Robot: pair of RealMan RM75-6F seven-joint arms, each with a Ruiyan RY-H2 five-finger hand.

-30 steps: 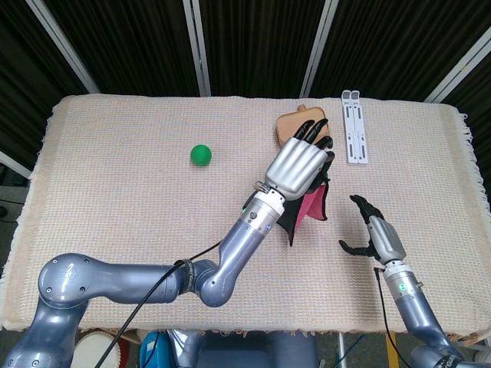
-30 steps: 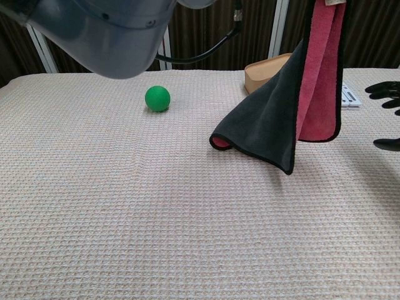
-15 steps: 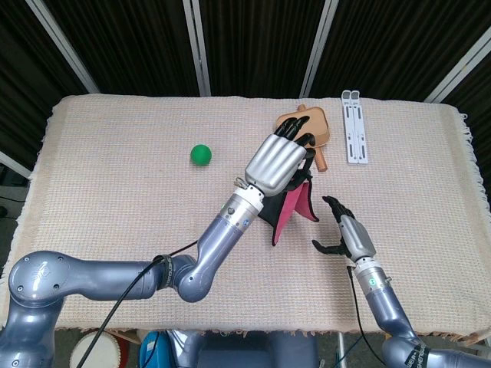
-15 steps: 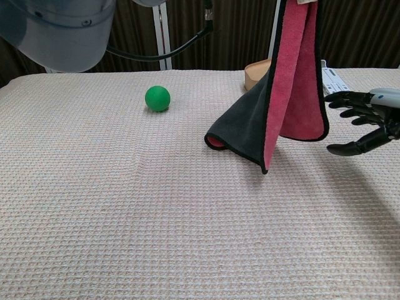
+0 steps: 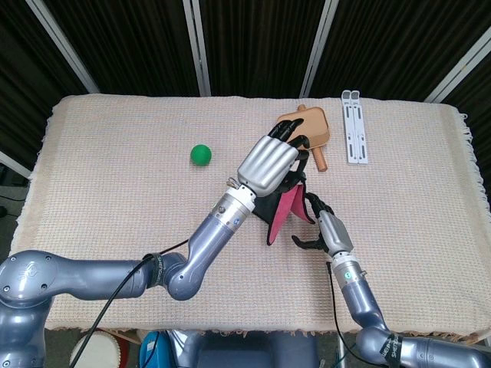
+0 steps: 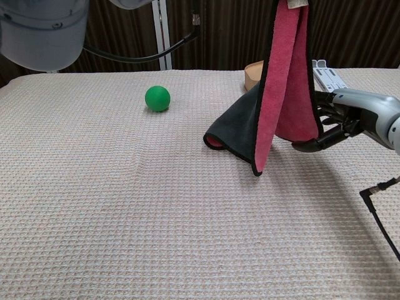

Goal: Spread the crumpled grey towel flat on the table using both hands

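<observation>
The towel (image 5: pixel 287 208), dark grey outside and pink inside, hangs from my left hand (image 5: pixel 268 163), which grips its top and holds it up over the table's middle right. In the chest view the towel (image 6: pixel 284 94) drops as a long fold, and only its lower grey corner (image 6: pixel 232 132) lies on the cloth. My right hand (image 5: pixel 317 227) is low beside the towel's right edge, fingers apart and curved toward it, holding nothing. In the chest view the right hand (image 6: pixel 340 120) sits at the pink edge; I cannot tell whether it touches.
A green ball (image 5: pixel 201 155) lies left of the towel. Behind the towel are a tan wooden piece (image 5: pixel 313 129) and a white slotted rail (image 5: pixel 354 126). The table (image 5: pixel 115 230) is covered with a beige woven cloth.
My left hand carried the hanging towel a little left. My right hand moved left from the table's right side up to the towel's edge.
</observation>
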